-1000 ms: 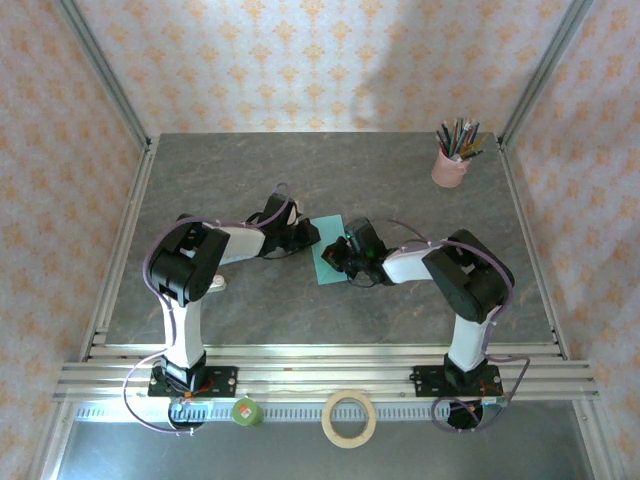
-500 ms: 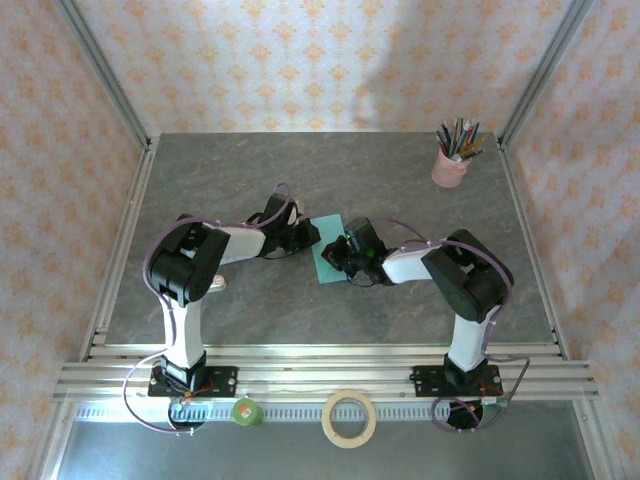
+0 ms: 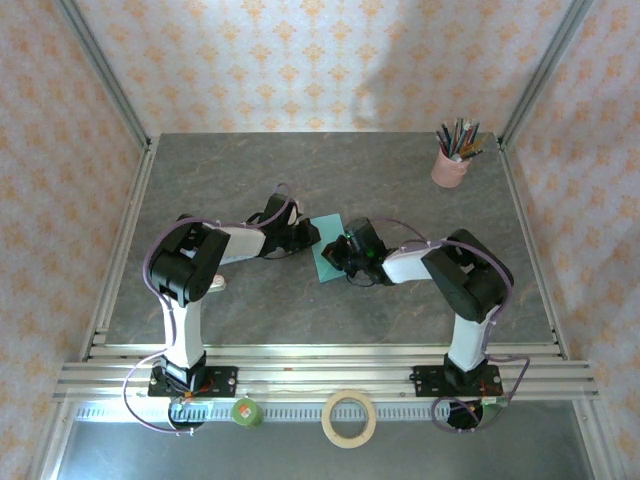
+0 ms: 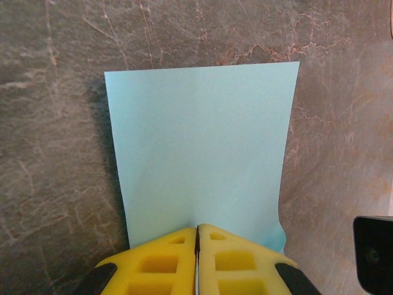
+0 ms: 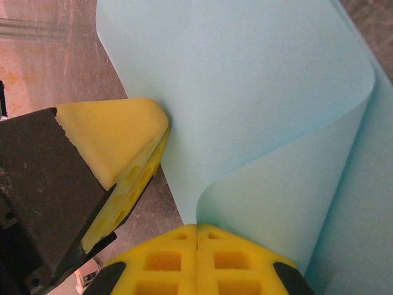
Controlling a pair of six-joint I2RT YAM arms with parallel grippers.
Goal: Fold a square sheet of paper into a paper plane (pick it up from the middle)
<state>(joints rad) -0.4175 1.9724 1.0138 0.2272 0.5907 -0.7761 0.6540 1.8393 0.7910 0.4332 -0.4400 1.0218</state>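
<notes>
Left wrist: paper [image 4: 199,153] under slightly open jaws (flat)

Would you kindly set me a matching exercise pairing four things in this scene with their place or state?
1 square sheet of paper
2 pink pencil cup
3 tape roll
4 left gripper

A far right corner of the table
B slightly open near the sheet's edge
C partly curled over, mid-table
D in front of the table's near edge

Pairs: 1-C, 2-A, 3-D, 4-B

Turquoise square sheet of paper [image 4: 199,147]; yellow left claw [image 4: 198,230]; grey marbled table [image 4: 55,123]
</notes>
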